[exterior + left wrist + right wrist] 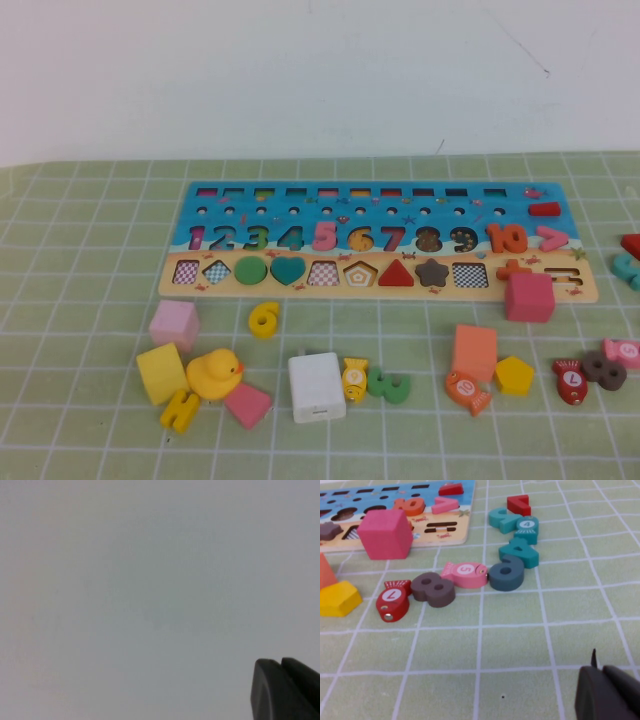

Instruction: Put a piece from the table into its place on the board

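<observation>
The piece, a small yellow "6" point(264, 319), lies on the green gridded table point(420, 440) just in front of the board point(380, 212), below its green circle. The board's "6" recess point(361, 240) sits in the blue band, between the pink 5 and the red 7. Neither arm shows in the high view. My left gripper point(280, 661) is shut and empty, facing a blank pale surface. My right gripper point(601, 668) is shut and empty, low over the table to the right of the board's right end point(445, 536). The piece is out of both wrist views.
In front of the board lie a pink cube point(174, 324), yellow cube point(162, 372), duck point(214, 374), white block point(316, 387), green 3 point(389, 385), orange cube point(474, 350) and yellow pentagon point(514, 375). A magenta cube point(528, 296) sits at the board's front edge, near its right end. A brown 8 point(434, 588) and fish pieces lie by my right gripper.
</observation>
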Tool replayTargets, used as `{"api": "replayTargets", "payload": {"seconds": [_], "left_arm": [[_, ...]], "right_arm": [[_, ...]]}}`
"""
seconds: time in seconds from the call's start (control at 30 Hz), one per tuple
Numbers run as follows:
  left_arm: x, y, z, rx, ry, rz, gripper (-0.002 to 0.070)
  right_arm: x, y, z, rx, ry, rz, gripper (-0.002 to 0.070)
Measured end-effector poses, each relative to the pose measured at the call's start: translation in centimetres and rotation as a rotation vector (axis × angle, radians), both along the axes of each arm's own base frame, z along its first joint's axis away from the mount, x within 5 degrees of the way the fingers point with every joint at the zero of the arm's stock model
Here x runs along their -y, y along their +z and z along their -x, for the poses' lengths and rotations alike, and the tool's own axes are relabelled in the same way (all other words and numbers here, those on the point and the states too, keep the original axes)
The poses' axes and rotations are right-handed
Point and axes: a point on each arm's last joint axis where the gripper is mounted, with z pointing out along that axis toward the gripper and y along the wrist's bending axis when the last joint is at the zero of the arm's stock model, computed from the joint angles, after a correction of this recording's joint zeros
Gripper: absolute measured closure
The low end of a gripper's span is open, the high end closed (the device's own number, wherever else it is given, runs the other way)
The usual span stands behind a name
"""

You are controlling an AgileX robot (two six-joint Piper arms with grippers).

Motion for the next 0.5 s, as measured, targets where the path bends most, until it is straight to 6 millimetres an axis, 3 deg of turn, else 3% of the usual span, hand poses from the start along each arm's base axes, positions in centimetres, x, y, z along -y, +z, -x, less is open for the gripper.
{"api": "replayTargets", "payload": {"seconds": [0.13,0.23,0.37,0.5], "left_arm": [[-0.2,3.2,-0.9,-0.235,0.023,0.003,0.0677],[-0.4,4.2,-2.5,-0.467,0.045,-0.021,0.0677],[-0.6,3.0,-4.8,-0.738,0.063,-0.048,0.0677],[-0.7,0.8,-7.4,-0.87,0.059,-0.047,0.0677]], "right_arm": [[0.0,0.0,0.0,0.0,0.0,0.0,0.0679],[0.0,0.0,0.0,0.0,0.0,0.0,0.0679],[0.0,0.0,0.0,0.0,0.0,0.0,0.0679],[0.0,0.0,0.0,0.0,0.0,0.0,0.0679]]}}
